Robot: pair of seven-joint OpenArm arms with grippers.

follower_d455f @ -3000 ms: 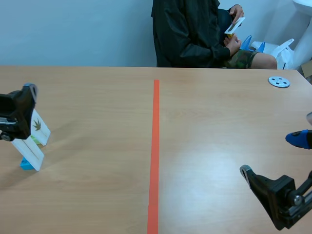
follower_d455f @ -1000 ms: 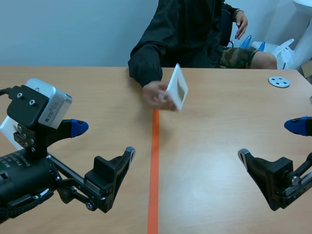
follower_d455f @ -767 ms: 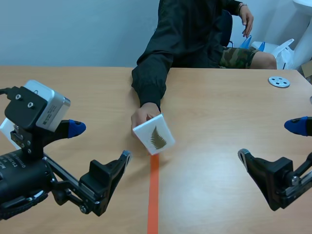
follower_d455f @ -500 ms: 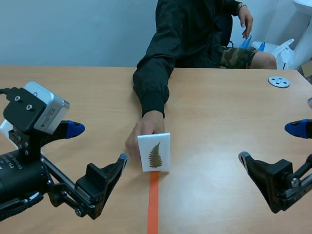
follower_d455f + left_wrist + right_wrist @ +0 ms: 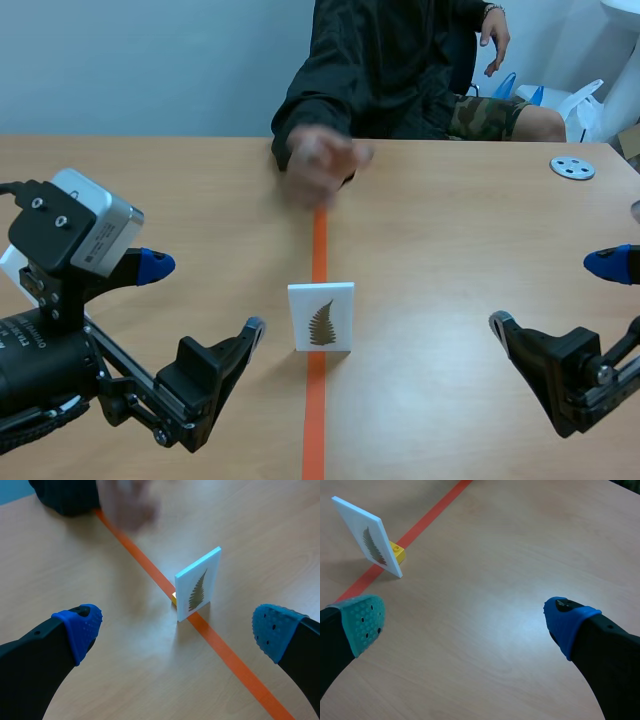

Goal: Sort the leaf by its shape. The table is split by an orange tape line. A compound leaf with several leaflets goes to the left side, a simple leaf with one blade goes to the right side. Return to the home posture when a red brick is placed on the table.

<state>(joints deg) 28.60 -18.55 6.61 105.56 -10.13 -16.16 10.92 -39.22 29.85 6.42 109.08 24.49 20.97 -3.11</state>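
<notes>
The fern card (image 5: 321, 316) stands upright on the orange line (image 5: 318, 235), just right of the left gripper (image 5: 205, 295), spread wide and empty, nearer than the equally unclenched right gripper (image 5: 555, 292).

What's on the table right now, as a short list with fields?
Card: white card, fern-like leaf with many leaflets, upright on the orange tape line
Card base: small yellow block
Person's hand: blurred, beyond the card, not touching it
Left gripper: open, empty, left of the line
Right gripper: open, empty, right of the line
Other: grey disc, far right
</notes>
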